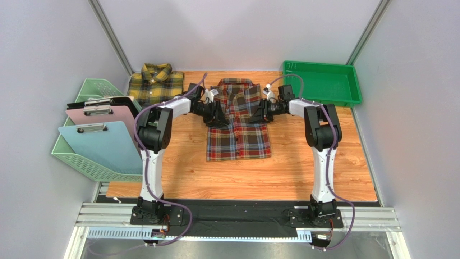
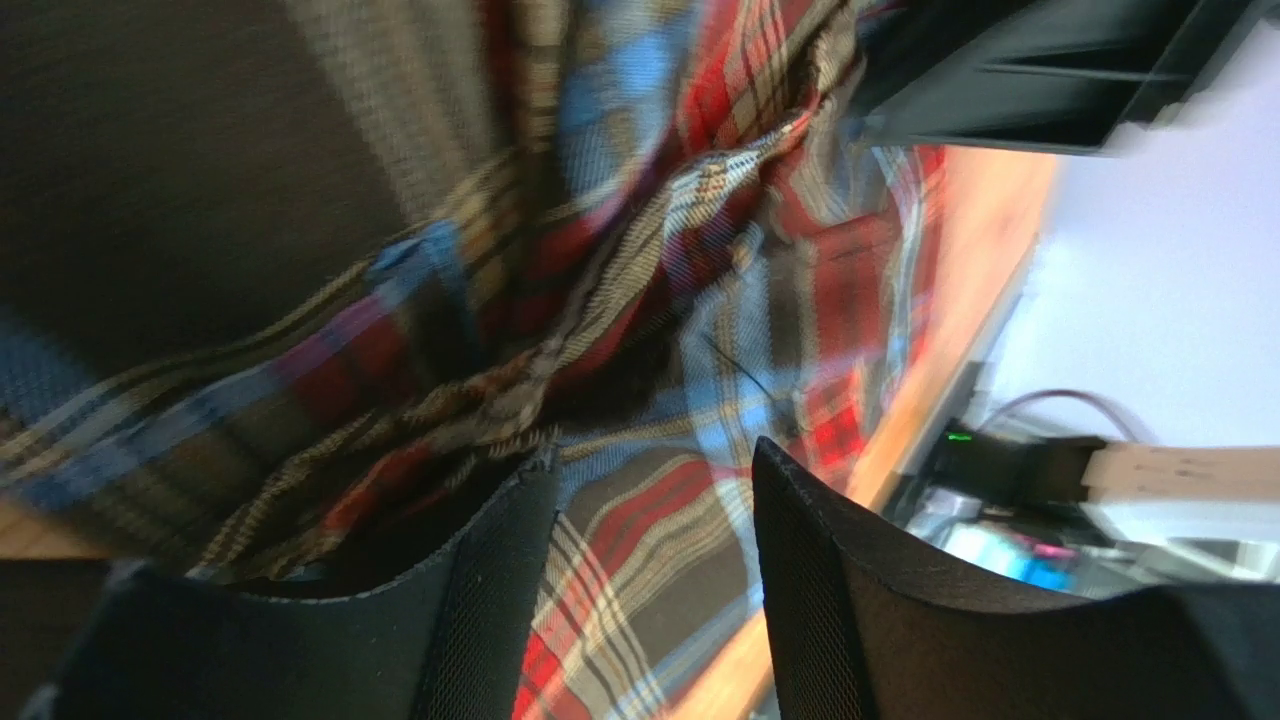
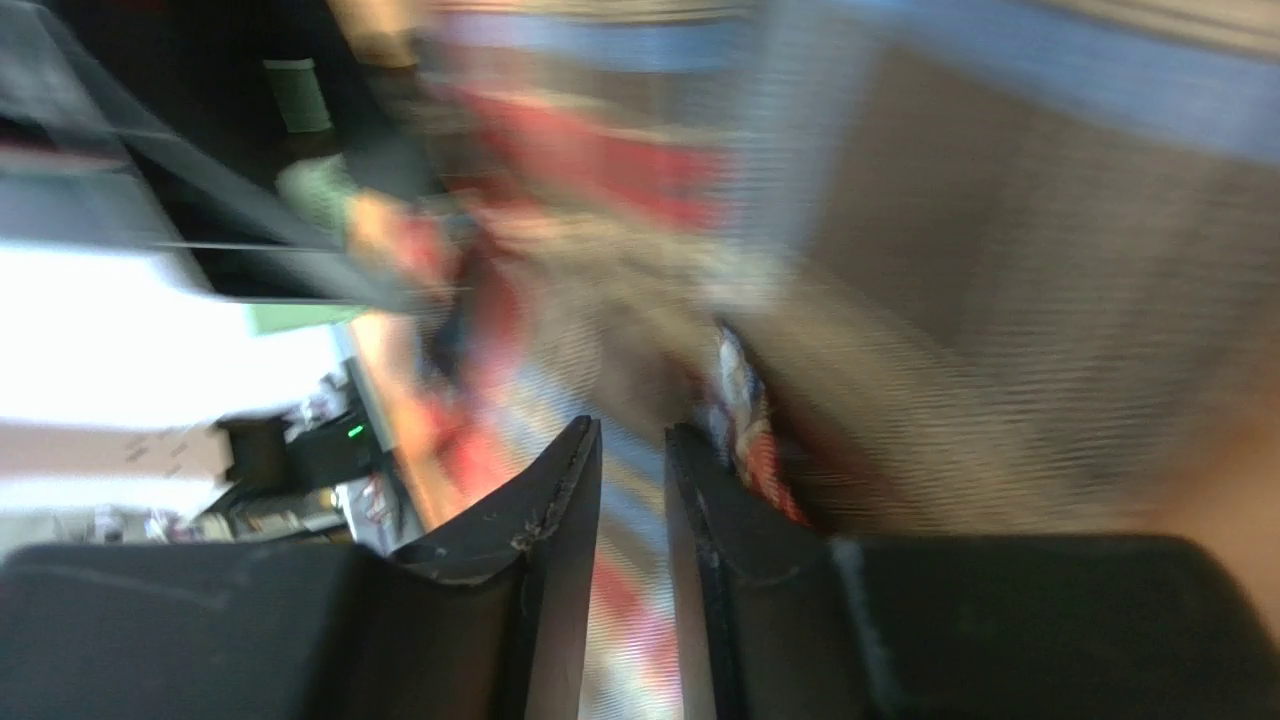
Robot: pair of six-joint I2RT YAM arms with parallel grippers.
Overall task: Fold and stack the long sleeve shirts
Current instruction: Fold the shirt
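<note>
Lying flat in the middle of the table [image 1: 189, 178], the red shirt [image 1: 238, 137] has its collar toward the far side and its hem toward the arms. Its body shows as a narrow upright rectangle. Both arms reach in over its middle, one from each side.

The left gripper [image 1: 217, 117] sits at the shirt's left edge, about halfway down. In the left wrist view its fingers [image 2: 496, 585] stand spread, with plaid cloth showing in the gap. A bunched fold of cloth lies just beyond the tip of one finger.

The right gripper [image 1: 262, 112] sits at the opposite edge, level with the left one. In the right wrist view its fingers [image 3: 549, 570] are almost pressed together, with only a slim gap between them. That view is badly blurred. Some cloth seems to lie against one fingertip, but I cannot tell whether any is caught.

The yellow shirt [image 1: 156, 83] lies folded at the far left corner of the table, collar up, apart from the red one. A green tray [image 1: 324, 102] sits at the far right corner. At the left edge a green basket [image 1: 86, 162] holds pink [image 1: 102, 116], blue [image 1: 102, 145] and black [image 1: 116, 100] clipboards.
</note>
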